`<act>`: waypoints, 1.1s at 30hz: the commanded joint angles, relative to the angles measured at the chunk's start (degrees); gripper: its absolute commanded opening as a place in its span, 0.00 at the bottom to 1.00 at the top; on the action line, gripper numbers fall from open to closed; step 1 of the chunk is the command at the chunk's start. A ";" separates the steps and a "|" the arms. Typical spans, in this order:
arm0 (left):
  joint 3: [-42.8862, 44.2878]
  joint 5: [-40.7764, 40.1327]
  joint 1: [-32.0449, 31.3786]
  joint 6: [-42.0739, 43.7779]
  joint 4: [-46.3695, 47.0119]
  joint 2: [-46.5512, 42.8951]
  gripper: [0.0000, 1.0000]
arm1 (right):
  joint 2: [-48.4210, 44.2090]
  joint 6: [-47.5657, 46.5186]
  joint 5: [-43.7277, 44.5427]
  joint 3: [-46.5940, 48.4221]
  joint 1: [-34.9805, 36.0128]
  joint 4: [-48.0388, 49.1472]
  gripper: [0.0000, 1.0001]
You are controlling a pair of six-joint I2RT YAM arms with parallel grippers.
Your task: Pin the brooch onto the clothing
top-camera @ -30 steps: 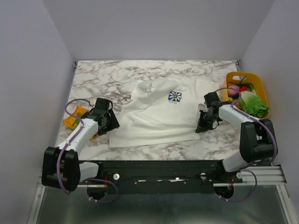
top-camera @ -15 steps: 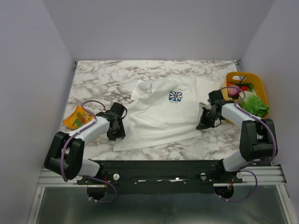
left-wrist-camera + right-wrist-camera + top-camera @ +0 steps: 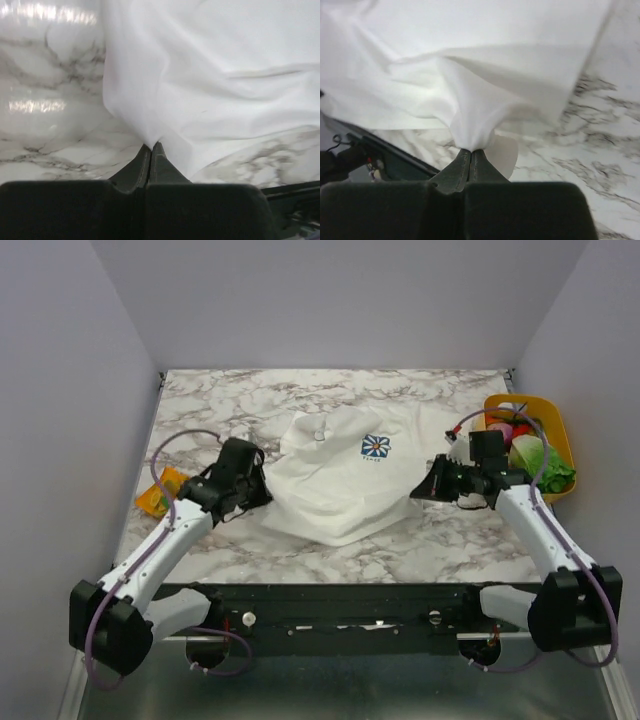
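**Item 1. T-shirt [image 3: 335, 490].** White, short-sleeved, and lying on the marble table [image 3: 200, 400] between your two arms. The neckline is toward the far wall and the hem is toward the arm bases, so its length runs near to far. The lower half is bunched up, and the hem draws in to a rounded curve. The fabric is creased and raised at both sides.

**Item 2. Print [image 3: 375, 447].** A small blue square with a white flower and a yellow centre, on the chest right of the midline. It sits upright as seen from the arm side. A line of small writing sits just under it, too small to read. This is the only lettering you can see anywhere.

**Item 3. Brooch [image 3: 319, 435].** A tiny round disc on the shirt near the neckline, up and to the left of the print. It is too small to make out its colour or which way it faces. Being round, it shows no long axis.

**Item 4. Left gripper [image 3: 151, 149].** Its fingers are pressed together on the shirt's left edge, with a fold of cloth caught at the tips.

**Item 5. Right gripper [image 3: 471, 151].** It is clamped on a gathered tuft of the shirt's right edge, and the fabric fans out from the tips.

**Item 6. Yellow basket [image 3: 530, 399].** It stands at the table's right edge and holds a green lettuce [image 3: 535, 458] with red and pink pieces behind it.

**Item 7. Orange packet [image 3: 158, 495].** It lies at the table's left edge, beside your left arm.
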 commanded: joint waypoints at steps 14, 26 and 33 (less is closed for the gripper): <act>52.51 5.11 -0.65 15.96 12.32 -5.43 0.00 | -25.25 5.05 -17.57 28.59 0.13 19.55 0.00; 76.32 9.83 11.44 14.31 5.20 22.04 0.00 | 0.48 4.87 -2.72 46.72 -0.05 20.70 0.01; 101.63 21.09 22.53 -1.49 12.47 42.99 0.00 | 29.22 6.46 -2.27 94.06 -0.05 12.18 0.00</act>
